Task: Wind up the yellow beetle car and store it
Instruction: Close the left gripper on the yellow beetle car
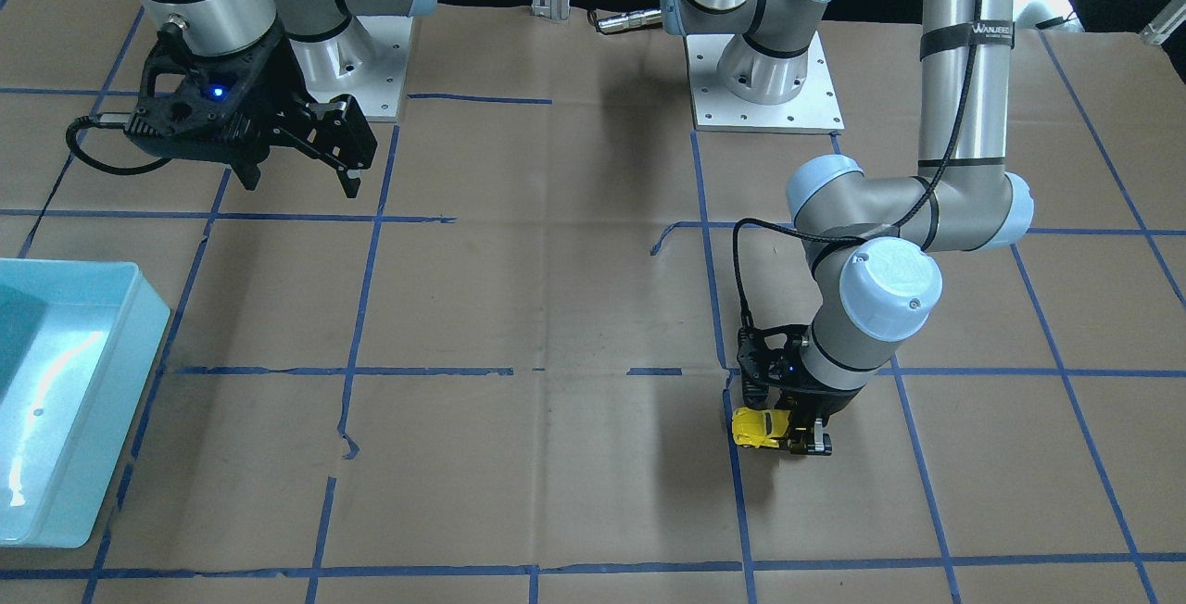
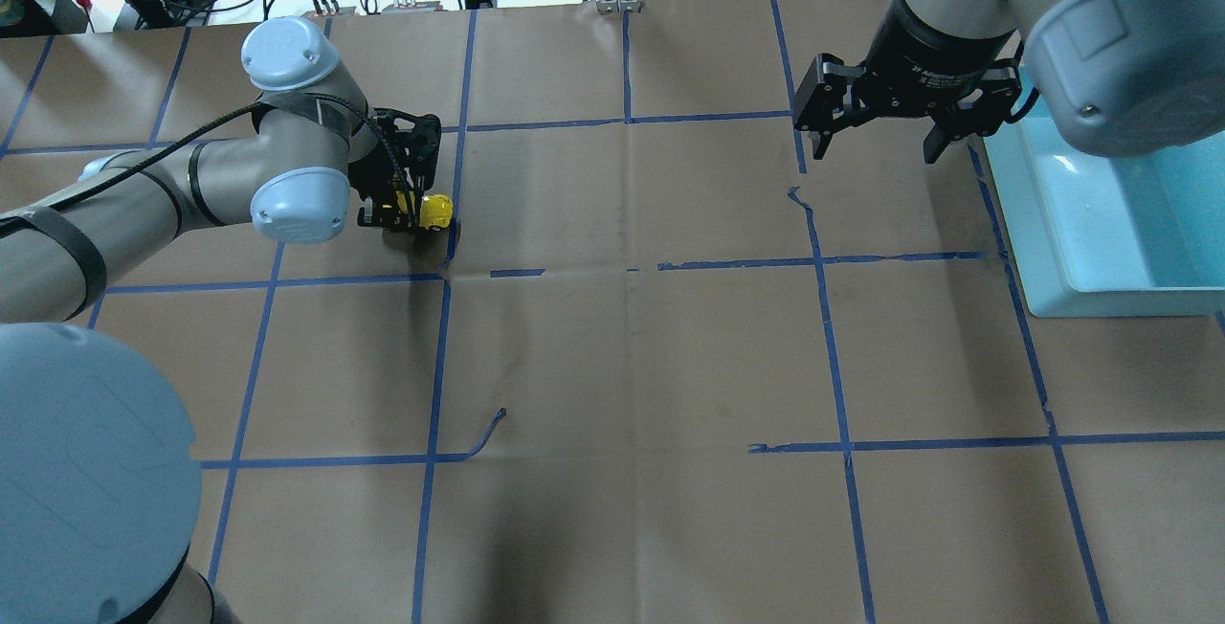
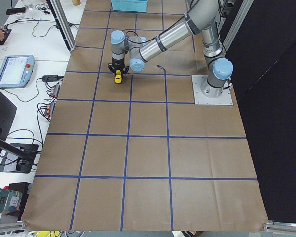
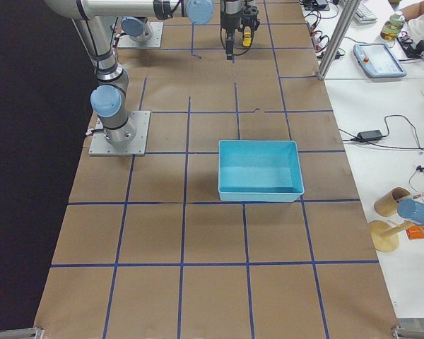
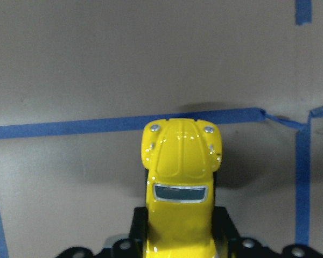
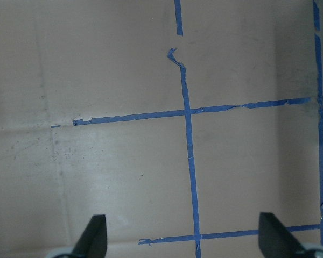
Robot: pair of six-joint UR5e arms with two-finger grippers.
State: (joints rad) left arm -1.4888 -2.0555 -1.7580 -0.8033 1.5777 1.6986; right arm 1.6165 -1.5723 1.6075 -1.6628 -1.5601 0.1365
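Note:
The yellow beetle car is gripped at its rear between the fingers of my left gripper, low over the brown table; its nose sticks out past the fingertips. It shows in the overhead view, the left wrist view, the left side view and the right side view. The left gripper is shut on the car. My right gripper hangs open and empty above the table, beside the light blue bin; its fingertips frame bare table.
The light blue bin is open-topped, nothing visible inside; it also shows in the right side view. Blue tape lines grid the brown paper. Arm bases stand at the robot side. Operators' desks with devices flank the table.

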